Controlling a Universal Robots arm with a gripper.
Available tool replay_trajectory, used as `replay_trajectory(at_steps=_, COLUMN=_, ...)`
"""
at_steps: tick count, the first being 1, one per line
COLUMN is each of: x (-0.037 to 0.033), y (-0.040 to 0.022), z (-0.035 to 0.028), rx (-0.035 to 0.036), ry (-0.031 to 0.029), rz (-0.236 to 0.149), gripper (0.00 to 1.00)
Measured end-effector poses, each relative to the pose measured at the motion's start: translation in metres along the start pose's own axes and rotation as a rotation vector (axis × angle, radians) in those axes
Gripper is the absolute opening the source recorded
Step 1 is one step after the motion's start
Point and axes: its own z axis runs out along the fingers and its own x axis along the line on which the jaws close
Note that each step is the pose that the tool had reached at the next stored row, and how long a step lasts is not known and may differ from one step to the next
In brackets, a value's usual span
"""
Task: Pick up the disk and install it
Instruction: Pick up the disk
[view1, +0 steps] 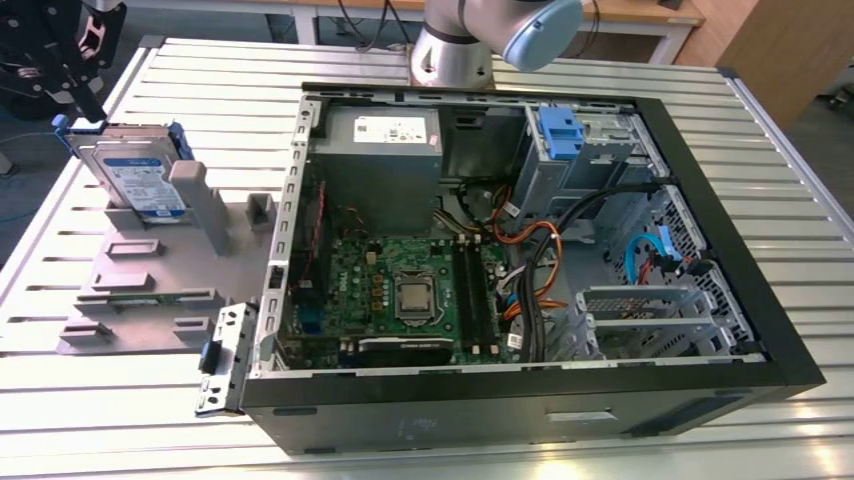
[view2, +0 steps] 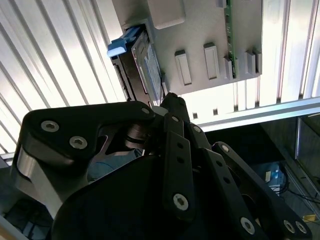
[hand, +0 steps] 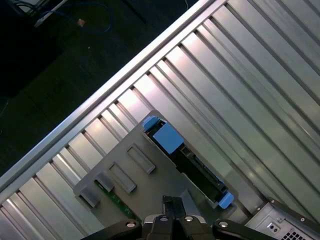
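— How is the pickup best done?
— The black end effector (view1: 91, 108), its jaws shut, is poised just above the silver, blue-framed disk (view1: 134, 175); squaring to the upright top edge is advised.
— And the containers?
— The disk is stood in a grey holder (view1: 147, 280) on the slatted metal surface (view1: 120, 420); beyond, a green motherboard (view1: 400, 290) is housed in the open black case (view1: 534, 385).

The gripper (view1: 91, 108) hangs just above the top edge of the disk (view1: 134, 175), pointing straight down at it; contact cannot be judged. The gripper is close to the disk, at the exterior view's top left.
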Motion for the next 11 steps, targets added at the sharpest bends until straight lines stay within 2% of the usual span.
replay_trajectory(at_steps=2, x=0.0, y=0.0, z=0.0, rx=0.0, ry=0.0001, rz=-0.001, gripper=0.11)
replay_trajectory(at_steps=4, x=0.0, y=0.0, z=0.0, rx=-0.0003, ry=0.001, rz=-0.023, gripper=0.11)
replay_trajectory(at_steps=11, x=0.0, y=0.0, z=0.0, rx=-0.0004, ry=0.0012, rz=-0.027, gripper=0.11)
